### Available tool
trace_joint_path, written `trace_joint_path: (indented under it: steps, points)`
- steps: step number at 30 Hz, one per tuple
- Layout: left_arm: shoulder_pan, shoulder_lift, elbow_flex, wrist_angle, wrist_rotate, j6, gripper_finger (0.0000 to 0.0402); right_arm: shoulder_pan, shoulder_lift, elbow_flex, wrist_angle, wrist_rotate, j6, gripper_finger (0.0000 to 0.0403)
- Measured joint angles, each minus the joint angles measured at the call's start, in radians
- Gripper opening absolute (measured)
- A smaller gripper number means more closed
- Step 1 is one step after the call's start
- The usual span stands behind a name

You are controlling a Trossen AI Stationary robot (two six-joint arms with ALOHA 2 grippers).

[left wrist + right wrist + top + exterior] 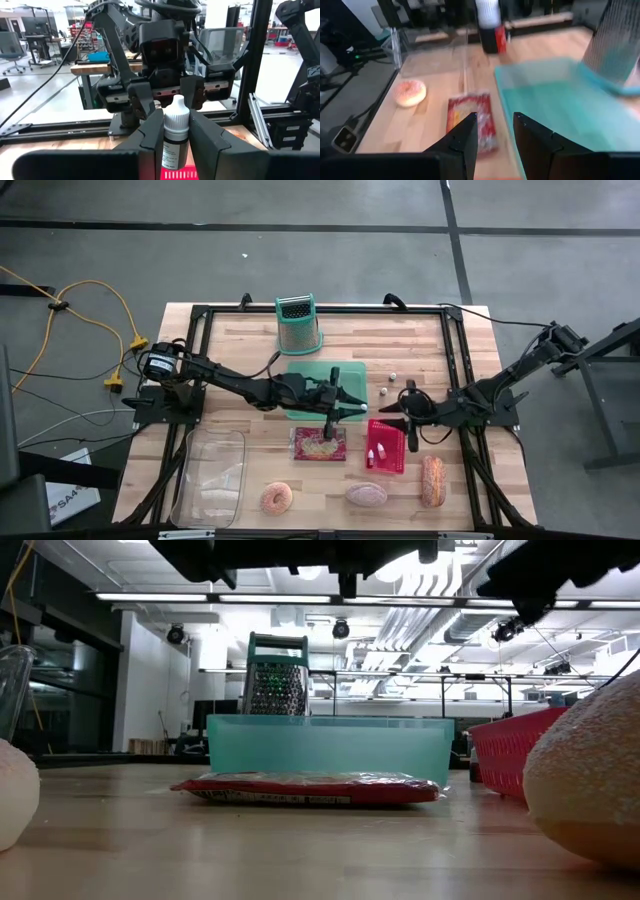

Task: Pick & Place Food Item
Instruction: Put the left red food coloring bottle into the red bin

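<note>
Wooden table (250, 340) is carrying the whole lot, listed by clock face from its centre in the high view.

Left gripper (358, 412): sitting near centre, just toward 3 o'clock, above the gap between the green tray (305, 375) and the red basket (388, 445). Its fingers (150, 132) are clamping a small white-capped bottle (175, 131) upright between them.

Right gripper (392, 408): hovering just at 3 o'clock of the left gripper and facing it; the fingers (465, 137) are standing slightly apart with nothing between them.

Grater (298, 324): standing at 12 o'clock, teal-framed, behind the tray.

Packet (319, 444): lying flat at 6 o'clock, red-edged, just in front of the tray; the low view is showing it (310, 788) resting on the wood before the tray's wall (330, 745).

Basket: sitting toward 4 o'clock, holding two more small bottles (376, 452).

Clear tub (210, 475): sitting toward 8 o'clock.

Doughnut (277, 498): lying toward 7 o'clock at the front edge.

Pink bun (365, 495): lying toward 5 o'clock, beside the doughnut's right.

Bread loaf (432, 480): lying toward 4 o'clock, right of the basket.

Two small pale objects (389, 385): resting at 2 o'clock, too small to identify.
</note>
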Motion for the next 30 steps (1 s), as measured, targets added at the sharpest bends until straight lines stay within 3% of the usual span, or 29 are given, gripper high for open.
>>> trace_joint_path:
  steps: [7, 12, 30]
  points:
    - [0.0, 0.0, 0.0, 0.06, 0.0, 0.007, 0.0065, -0.002, 0.0, 0.0, 0.14, 0.043, -0.218, 0.0114]
    - [0.006, -0.001, 0.0, 0.075, 0.0, 0.007, 0.0065, -0.042, 0.0, 0.0, 0.183, 0.038, -0.262, 0.0114]
    - [0.007, -0.001, 0.0, 0.074, -0.001, 0.031, 0.0065, -0.196, 0.172, 0.0, 0.42, -0.188, -0.311, 0.0114]
